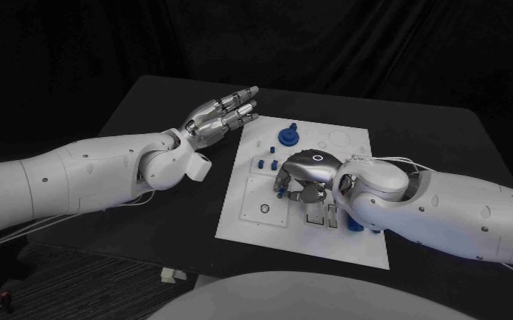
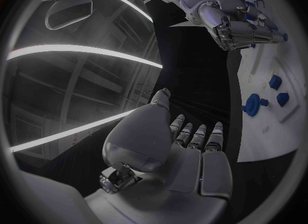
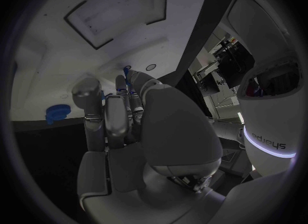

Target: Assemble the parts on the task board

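Leftward, bare table [image 1: 160, 112] beside task board [image 1: 353, 250]

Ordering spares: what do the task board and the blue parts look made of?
Task board: probably matte white plastic; flat, even, with cut recesses. Blue parts: likely moulded plastic, uniform colour with slight sheen. Neither can be settled by look alone.

tabletop [image 1: 160, 105]: matt black, smooth
task board [image 1: 251, 227]: matt white, looks plastic
parts [image 1: 288, 136]: blue, smooth plastic look
left hand [image 1: 219, 116]: silver metal look, slight sheen
arms [image 1: 75, 179]: white glossy shells
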`<action>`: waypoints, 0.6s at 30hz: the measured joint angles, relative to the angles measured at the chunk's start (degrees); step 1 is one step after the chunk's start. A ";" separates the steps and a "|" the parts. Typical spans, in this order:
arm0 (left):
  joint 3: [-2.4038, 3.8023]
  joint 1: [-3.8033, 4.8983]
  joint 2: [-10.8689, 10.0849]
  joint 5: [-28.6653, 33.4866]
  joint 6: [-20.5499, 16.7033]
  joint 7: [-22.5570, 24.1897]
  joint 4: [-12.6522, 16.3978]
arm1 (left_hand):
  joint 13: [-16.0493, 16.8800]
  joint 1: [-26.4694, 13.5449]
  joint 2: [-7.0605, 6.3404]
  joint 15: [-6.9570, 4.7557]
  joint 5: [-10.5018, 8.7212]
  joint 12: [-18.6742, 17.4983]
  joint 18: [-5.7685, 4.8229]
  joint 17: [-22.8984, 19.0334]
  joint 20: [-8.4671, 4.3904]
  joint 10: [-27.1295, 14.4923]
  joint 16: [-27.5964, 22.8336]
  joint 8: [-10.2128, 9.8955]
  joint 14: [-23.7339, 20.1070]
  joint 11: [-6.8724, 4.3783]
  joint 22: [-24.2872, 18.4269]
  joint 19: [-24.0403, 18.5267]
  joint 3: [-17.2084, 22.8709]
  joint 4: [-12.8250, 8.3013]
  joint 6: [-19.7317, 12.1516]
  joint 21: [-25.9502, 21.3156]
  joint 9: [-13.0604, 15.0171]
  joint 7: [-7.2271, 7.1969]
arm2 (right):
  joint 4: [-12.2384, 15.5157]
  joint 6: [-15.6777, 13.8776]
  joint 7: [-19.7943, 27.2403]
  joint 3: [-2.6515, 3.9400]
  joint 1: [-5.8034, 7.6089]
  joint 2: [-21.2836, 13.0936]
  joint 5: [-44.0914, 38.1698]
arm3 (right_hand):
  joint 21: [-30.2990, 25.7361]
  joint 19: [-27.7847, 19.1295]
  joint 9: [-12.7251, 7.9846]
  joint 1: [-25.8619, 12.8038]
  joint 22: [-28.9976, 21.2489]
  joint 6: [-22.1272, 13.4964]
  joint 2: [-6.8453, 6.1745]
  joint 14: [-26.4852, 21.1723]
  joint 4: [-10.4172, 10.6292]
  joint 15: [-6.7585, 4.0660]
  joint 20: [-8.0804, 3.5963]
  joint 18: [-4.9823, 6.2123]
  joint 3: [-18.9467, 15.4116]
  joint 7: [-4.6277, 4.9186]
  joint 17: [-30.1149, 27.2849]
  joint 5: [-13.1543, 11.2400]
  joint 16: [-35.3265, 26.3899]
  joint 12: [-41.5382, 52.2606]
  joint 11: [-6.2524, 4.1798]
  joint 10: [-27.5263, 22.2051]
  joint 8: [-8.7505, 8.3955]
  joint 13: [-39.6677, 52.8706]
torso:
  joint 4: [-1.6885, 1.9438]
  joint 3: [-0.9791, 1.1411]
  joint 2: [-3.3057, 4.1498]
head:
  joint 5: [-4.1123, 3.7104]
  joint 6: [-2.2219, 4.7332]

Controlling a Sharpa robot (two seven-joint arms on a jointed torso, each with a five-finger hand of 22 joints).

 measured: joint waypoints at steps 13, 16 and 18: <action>0.00 -0.06 0.10 0.00 0.08 -0.28 -0.17 | 0.00 0.00 0.00 0.00 0.00 0.00 0.00 0.02 0.00 0.00 0.00 0.00 0.00 0.00 0.07 0.00 0.00 0.00 0.00 0.00 -0.01 0.00 | 0.11 0.42 0.03 -0.05 -0.15 0.21 0.01 | 0.00 0.00 -0.01 0.00 0.00 -0.22 0.00 0.00 -0.16 0.00 0.00 0.00 0.16 0.20 -0.28 -0.24 0.00 0.00 0.01 0.00 -0.46 0.05 | -0.01 0.02 0.03 | 0.03 0.00; 0.00 -0.07 0.11 0.00 0.10 -0.33 -0.19 | 0.00 0.00 0.00 0.00 0.00 0.00 0.00 0.02 0.00 0.00 0.00 0.00 0.00 0.00 0.06 0.00 0.00 0.00 0.00 0.00 -0.01 0.00 | 0.09 0.65 0.02 -0.17 -0.32 0.25 0.00 | 0.00 0.00 -0.01 0.00 -0.01 -0.22 0.00 0.00 -0.16 0.00 0.00 0.00 0.16 0.20 -0.28 -0.28 0.00 0.00 0.01 -0.01 -0.56 0.03 | -0.01 0.01 0.03 | 0.02 0.00; 0.00 -0.08 0.14 0.00 0.11 -0.37 -0.21 | 0.00 0.00 0.00 0.00 0.00 0.00 0.00 0.03 0.00 0.00 0.00 0.00 0.00 0.00 0.06 0.00 0.00 0.00 0.00 0.00 -0.01 0.00 | 0.06 0.78 0.00 -0.18 -0.35 0.28 -0.01 | 0.00 0.00 -0.01 0.00 -0.01 -0.22 0.00 0.00 -0.16 0.00 0.00 0.00 0.16 0.20 -0.28 -0.28 0.00 -0.01 0.01 -0.01 -0.56 0.04 | -0.01 0.01 0.03 | 0.02 0.00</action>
